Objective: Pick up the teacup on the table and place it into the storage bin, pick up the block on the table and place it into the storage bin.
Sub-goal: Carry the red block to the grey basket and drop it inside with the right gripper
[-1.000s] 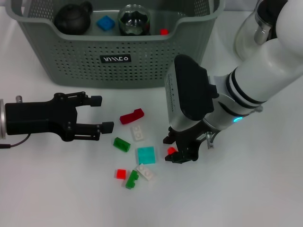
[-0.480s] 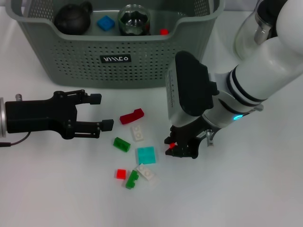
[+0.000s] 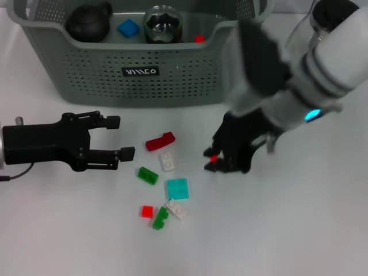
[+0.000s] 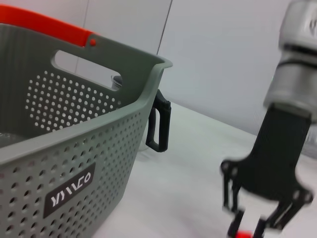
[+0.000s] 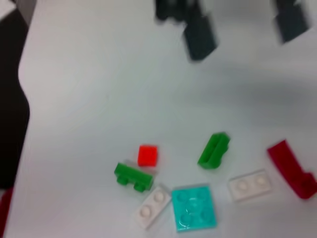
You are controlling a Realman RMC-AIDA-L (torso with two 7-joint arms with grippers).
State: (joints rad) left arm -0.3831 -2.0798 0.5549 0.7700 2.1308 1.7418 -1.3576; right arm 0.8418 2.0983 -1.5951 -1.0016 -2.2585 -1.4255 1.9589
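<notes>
White, smooth tabletop (image 3: 299, 230) lies before you. Nearest, seven loose studded plastic blocks: two green, two white, one small red (image 3: 147, 211), one square teal (image 3: 177, 188), one curved dark red (image 3: 159, 141). Your right gripper (image 3: 218, 161) is clenched on a small red block (image 3: 213, 157), raised off the table. Your left gripper (image 3: 118, 138) hangs beside, fingers spread, holding nothing. Farthest, the perforated grey-green storage bin (image 3: 172, 75) holds a dark teapot, blue block, glass cup and red piece.

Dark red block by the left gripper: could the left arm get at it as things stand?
Probably yes. The left gripper is open, pointing toward the dark red block with only bare table between them. The right gripper, holding a small red block, sits off to the far side.
</notes>
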